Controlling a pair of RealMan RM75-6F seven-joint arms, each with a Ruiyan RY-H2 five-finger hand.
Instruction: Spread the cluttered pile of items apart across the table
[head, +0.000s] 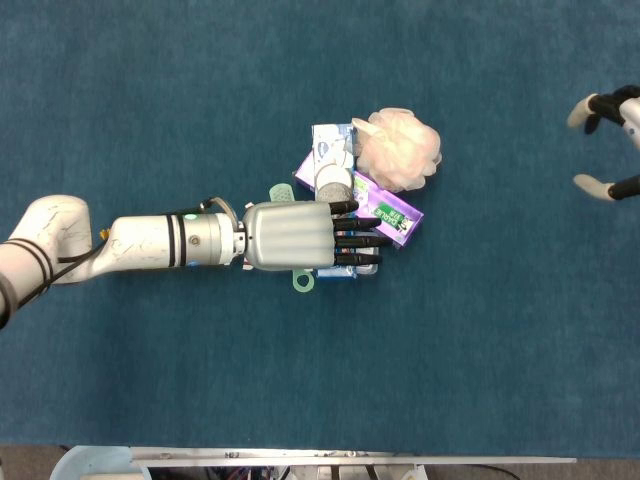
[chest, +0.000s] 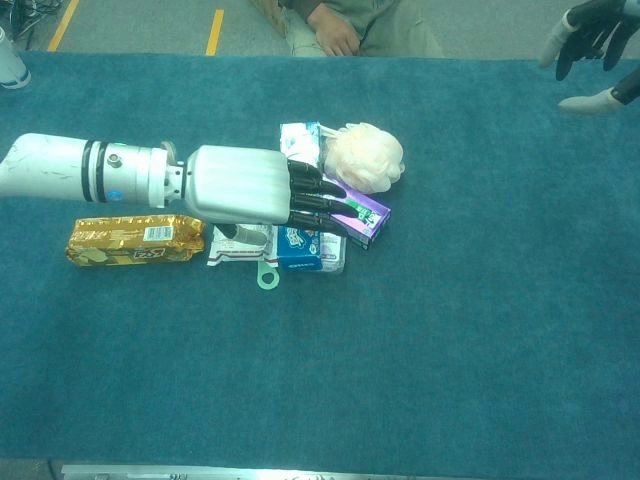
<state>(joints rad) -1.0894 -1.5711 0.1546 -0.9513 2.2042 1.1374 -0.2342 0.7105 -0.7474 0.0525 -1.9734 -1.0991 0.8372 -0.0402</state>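
Note:
The pile sits mid-table: a blue Oreo biscuit box (head: 330, 147) (chest: 302, 245), a purple box (head: 396, 214) (chest: 359, 211), a pink bath loofah (head: 401, 150) (chest: 365, 157), a white sachet (chest: 241, 246) and a green ring (head: 303, 281) (chest: 267, 276). My left hand (head: 292, 236) (chest: 243, 186) lies flat over the pile from the left. Its fingers (head: 358, 240) are stretched across the blue box onto the purple box and hold nothing. A grey round item (head: 330, 181) peeks out beside the hand. My right hand (head: 612, 140) (chest: 594, 40) hovers empty at the far right, fingers apart.
A gold snack packet (chest: 135, 240) lies alone left of the pile, under my left forearm in the head view. A person's hand (chest: 335, 36) rests beyond the table's far edge. Bare teal cloth (head: 480, 330) stretches around the pile.

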